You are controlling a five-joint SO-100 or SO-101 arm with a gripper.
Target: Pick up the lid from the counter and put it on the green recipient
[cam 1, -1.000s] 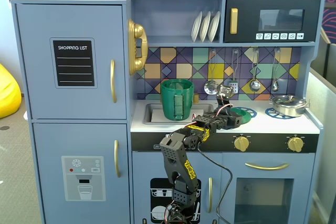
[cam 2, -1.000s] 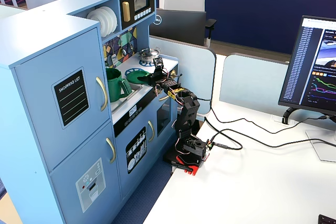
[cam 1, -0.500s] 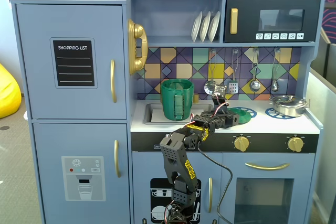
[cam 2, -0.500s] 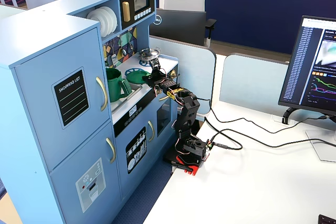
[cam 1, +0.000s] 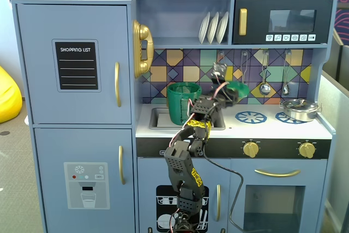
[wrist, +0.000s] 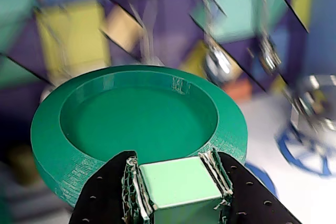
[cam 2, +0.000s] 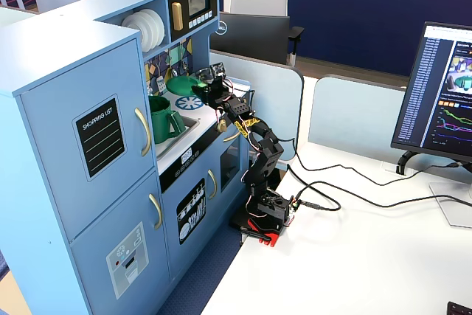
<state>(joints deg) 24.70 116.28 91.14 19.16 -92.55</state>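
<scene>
Front fixed view: blue toy kitchen with a white counter [cam 1: 283, 129], recessed sink basin [cam 1: 161, 117] at left, two blue spoked burner rings [cam 1: 251, 117] printed at right, a silver pan [cam 1: 299, 108] on the far-right ring. Backsplash is multicoloured geometric tile with hanging utensils; white plates on the shelf above, gold phone handset on the cabinet side, "SHOPPING LIST" board on the fridge door. The green recipient [cam 1: 184, 103], a tall dark-green ribbed-handle pot, stands upright in the sink with its mouth up. The black arm rises from below the counter; the gripper [cam 1: 228, 92] holds the lid [cam 1: 238, 87] up in the air, clear of the counter, to the right of the pot and above the left burner ring, lid edge tilted. Wrist view: the lid [wrist: 139, 124] fills the frame, a round green plastic disc with raised rim, faint layered print lines on its outer wall, flat recessed face toward the camera. The gripper [wrist: 178, 187] is clamped on the pale green square tab at the lid's near edge, black fingers [wrist: 105, 195] with green padding on both sides of it. Background blurred: tiles, hanging utensils, blue ring on white. Side fixed view: kitchen stands against a white desk, arm base clamped at the desk edge, cables trailing, a monitor at right, office chair and partition behind. The lid [cam 2: 179, 85] is held above the counter [cam 2: 203, 105], beyond the green recipient [cam 2: 159, 117]; gripper [cam 2: 198, 86] details too small here.
</scene>
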